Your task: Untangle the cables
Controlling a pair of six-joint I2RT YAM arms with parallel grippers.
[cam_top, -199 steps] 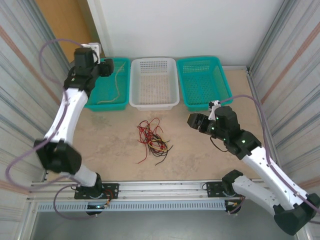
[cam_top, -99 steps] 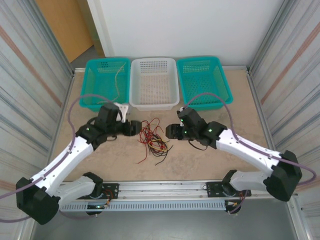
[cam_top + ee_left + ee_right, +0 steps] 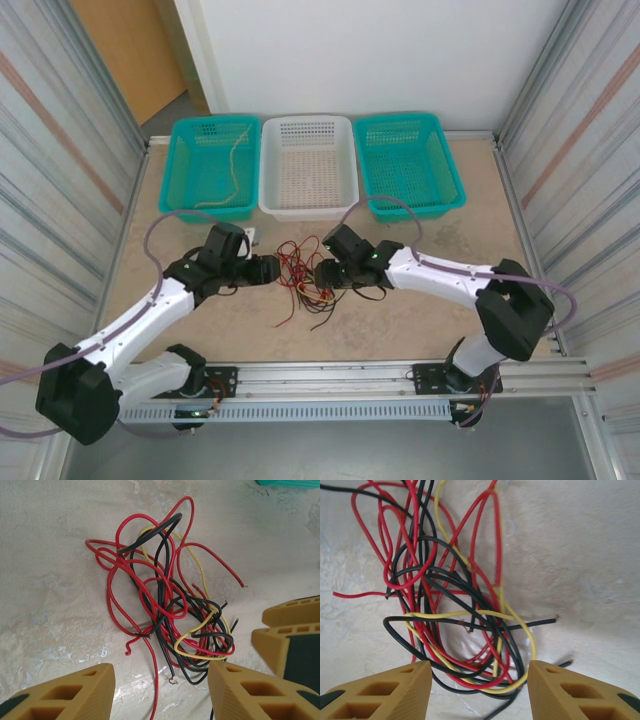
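Cables (image 3: 305, 275), red, black and yellow, lie in one knotted heap on the table (image 3: 420, 320) at the middle of the overhead frame, just below the white basket (image 3: 308, 208). The left gripper (image 3: 270, 268) sits just beside the heap's left edge and the right gripper (image 3: 324, 271) over its right part. The right arm is therefore clearly nearer.

Both sets of fingers are about half open and grasp nothing. In each wrist view the yellow pads (image 3: 380, 692) frame the lower corners, with the wires ahead toward the top of the frame. The heap has no single long axis. In the left wrist view one red strand runs down between the fingers to the bottom edge, and a red end pokes out at the right; these look the easiest to pull free.

Which strand crosses over which in the dense core is hard to make out. A tan strand (image 3: 232, 160) lies well apart in the left teal basket (image 3: 190, 212).
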